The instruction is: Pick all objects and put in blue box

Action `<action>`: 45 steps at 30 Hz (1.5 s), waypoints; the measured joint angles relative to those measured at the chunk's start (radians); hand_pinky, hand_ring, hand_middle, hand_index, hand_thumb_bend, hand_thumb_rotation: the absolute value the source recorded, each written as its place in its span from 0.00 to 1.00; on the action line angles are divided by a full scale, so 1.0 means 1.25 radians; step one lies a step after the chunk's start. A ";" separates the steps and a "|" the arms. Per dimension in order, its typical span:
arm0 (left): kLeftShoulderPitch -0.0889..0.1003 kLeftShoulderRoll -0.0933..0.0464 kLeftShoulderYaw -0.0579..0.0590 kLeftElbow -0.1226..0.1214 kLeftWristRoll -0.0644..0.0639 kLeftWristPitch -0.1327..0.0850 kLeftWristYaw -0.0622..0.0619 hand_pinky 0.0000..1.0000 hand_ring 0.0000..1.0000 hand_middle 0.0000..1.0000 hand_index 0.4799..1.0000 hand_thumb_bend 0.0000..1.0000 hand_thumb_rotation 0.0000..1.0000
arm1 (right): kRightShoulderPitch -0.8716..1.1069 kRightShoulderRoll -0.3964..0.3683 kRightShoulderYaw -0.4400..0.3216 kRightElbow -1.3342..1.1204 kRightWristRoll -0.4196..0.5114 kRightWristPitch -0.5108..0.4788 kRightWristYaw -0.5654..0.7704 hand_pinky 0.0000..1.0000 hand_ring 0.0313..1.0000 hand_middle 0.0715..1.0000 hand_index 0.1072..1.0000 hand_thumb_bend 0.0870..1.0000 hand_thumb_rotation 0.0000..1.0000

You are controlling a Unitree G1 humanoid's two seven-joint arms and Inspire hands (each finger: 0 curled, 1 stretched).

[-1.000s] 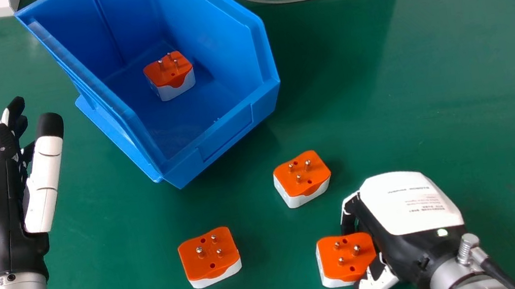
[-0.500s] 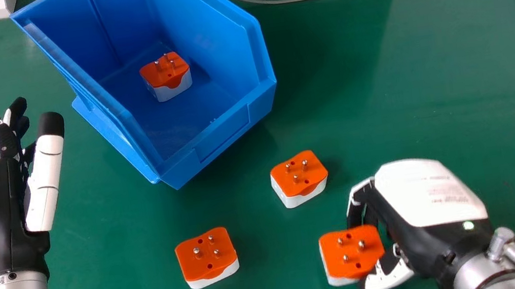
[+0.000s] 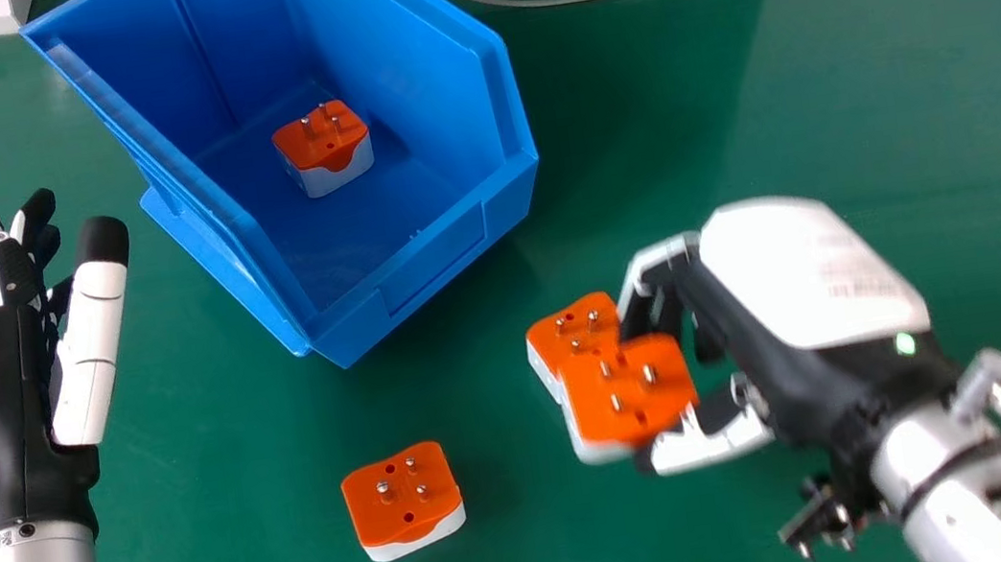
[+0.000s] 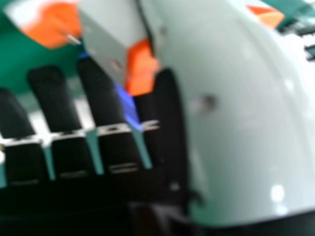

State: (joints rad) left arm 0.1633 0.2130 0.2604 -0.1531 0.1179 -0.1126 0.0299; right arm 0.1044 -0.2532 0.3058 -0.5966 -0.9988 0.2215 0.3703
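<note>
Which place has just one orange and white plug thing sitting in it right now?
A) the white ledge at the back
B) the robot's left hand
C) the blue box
C: one orange and white plug sits on the floor of the blue box, its metal pins pointing up.

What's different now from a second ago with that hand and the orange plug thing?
The right hand has moved forward, away from the robot, carrying the pinched adapter, which now partly hides the farther table adapter in the head view. Nothing was let go. The left hand, blue box, boxed adapter and nearer table adapter stayed put.
</note>
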 measured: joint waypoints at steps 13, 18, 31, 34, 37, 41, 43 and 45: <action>-0.006 0.001 -0.001 0.016 0.001 -0.007 0.004 0.87 0.95 0.96 0.93 0.71 1.00 | -0.256 0.109 0.004 0.118 0.041 0.026 -0.051 0.06 0.09 0.12 0.41 0.43 0.12; -0.003 0.001 -0.003 0.015 0.001 -0.009 0.005 0.88 0.96 0.97 0.94 0.71 1.00 | -0.421 0.136 0.015 0.269 0.025 0.044 -0.102 0.09 0.13 0.17 0.41 0.43 0.12; 0.023 -0.002 -0.005 -0.005 -0.001 -0.014 -0.002 0.90 0.97 0.98 0.95 0.76 1.00 | -0.780 0.216 0.038 0.771 0.100 0.033 -0.270 0.27 0.37 0.40 0.42 0.44 0.12; 0.028 -0.005 -0.005 -0.013 -0.001 -0.014 -0.001 0.90 0.97 0.98 0.95 0.76 1.00 | -0.855 0.233 0.045 0.901 0.119 0.020 -0.308 0.27 0.36 0.40 0.42 0.44 0.12; 0.033 -0.008 -0.007 -0.016 -0.001 -0.014 0.000 0.90 0.97 0.98 0.95 0.76 1.00 | -0.938 0.258 0.050 1.040 0.147 -0.002 -0.355 0.20 0.27 0.37 0.43 0.45 0.06; 0.039 -0.014 -0.011 -0.023 -0.001 -0.014 0.002 0.90 0.97 0.97 0.94 0.77 1.00 | -1.017 0.282 0.055 1.164 0.176 -0.022 -0.403 0.14 0.19 0.35 0.43 0.46 0.02; 0.042 -0.021 -0.015 -0.029 0.000 -0.013 0.005 0.90 0.97 0.97 0.93 0.77 1.00 | -1.042 0.298 0.061 1.210 0.190 -0.028 -0.419 0.16 0.20 0.35 0.45 0.46 0.01; 0.045 -0.026 -0.017 -0.033 0.001 -0.014 0.008 0.90 0.97 0.97 0.93 0.78 1.00 | -1.063 0.315 0.073 1.261 0.199 -0.041 -0.448 0.17 0.22 0.35 0.45 0.46 0.01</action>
State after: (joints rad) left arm 0.2189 0.1801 0.2397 -0.1946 0.1186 -0.1296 0.0398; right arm -1.2246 0.1408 0.3969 0.9795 -0.7497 0.1702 -0.1899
